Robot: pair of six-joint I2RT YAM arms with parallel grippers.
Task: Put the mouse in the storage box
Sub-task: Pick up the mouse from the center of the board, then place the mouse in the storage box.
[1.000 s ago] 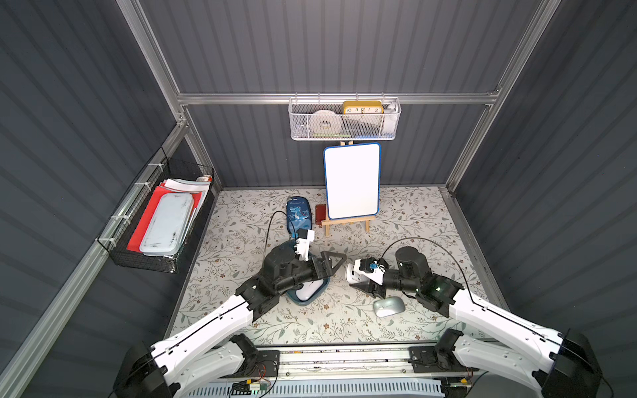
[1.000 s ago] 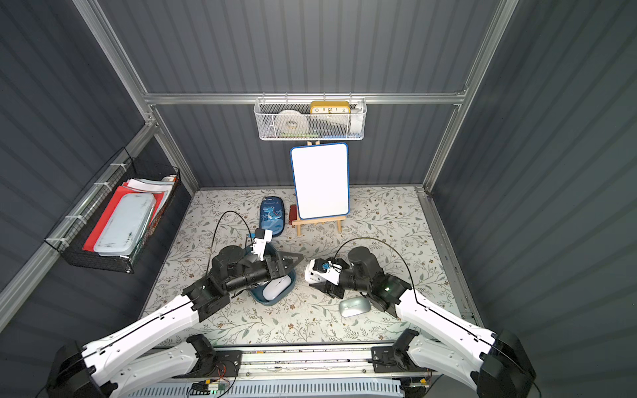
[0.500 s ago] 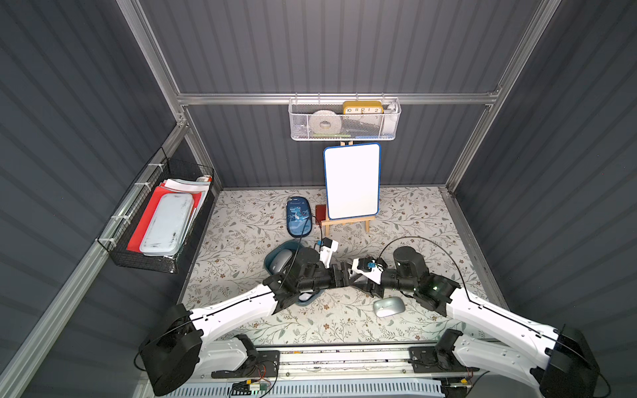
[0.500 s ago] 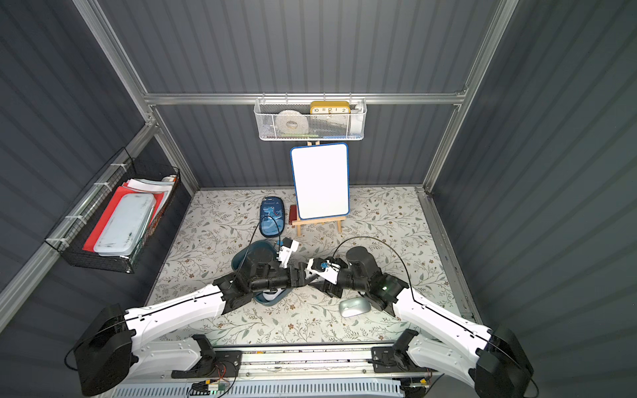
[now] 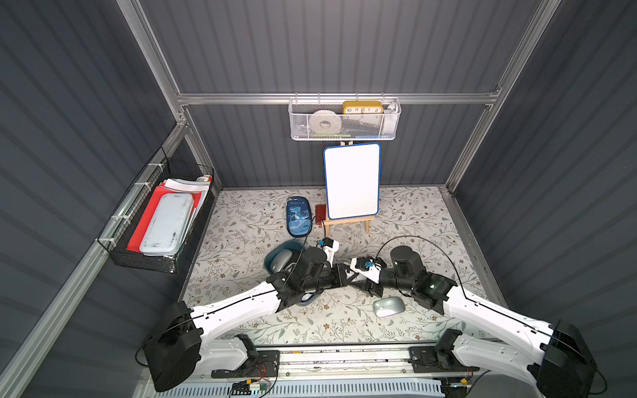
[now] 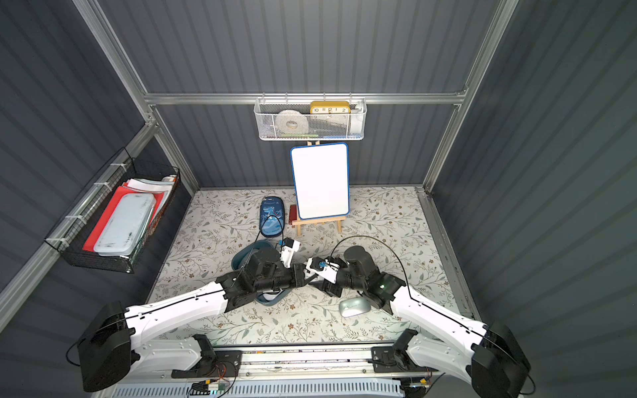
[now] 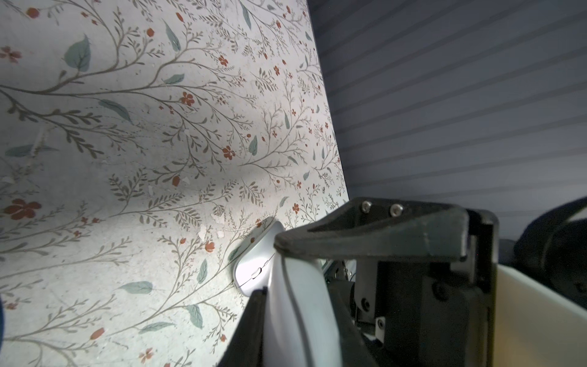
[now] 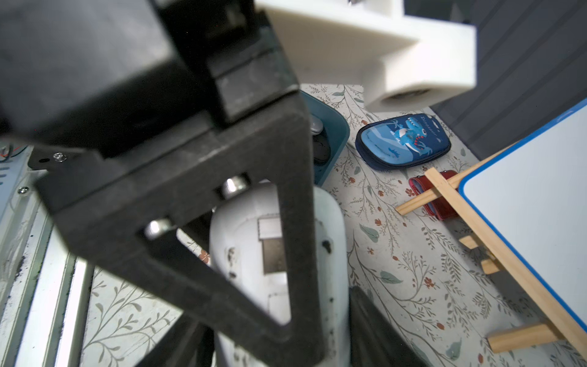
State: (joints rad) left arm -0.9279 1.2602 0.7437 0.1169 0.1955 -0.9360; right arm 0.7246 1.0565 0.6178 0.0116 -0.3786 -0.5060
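Note:
A white mouse is held above the middle of the mat, and both grippers are shut on it. My left gripper clamps it from one side. My right gripper holds the same mouse, whose underside faces the right wrist view. In both top views the two grippers meet tip to tip, left gripper against right gripper, and hide that mouse. The dark teal storage box lies partly under my left arm, with a grey mouse inside. A silver mouse lies on the mat by my right arm.
A blue dinosaur case and a small red item lie behind the box. A whiteboard on a wooden easel stands at the back. A white mesh basket and a black wire basket hang on the walls.
My left arm has swung from over the storage box to the centre. Its jaws, open a second ago, have shut on the white mouse that my right gripper holds.

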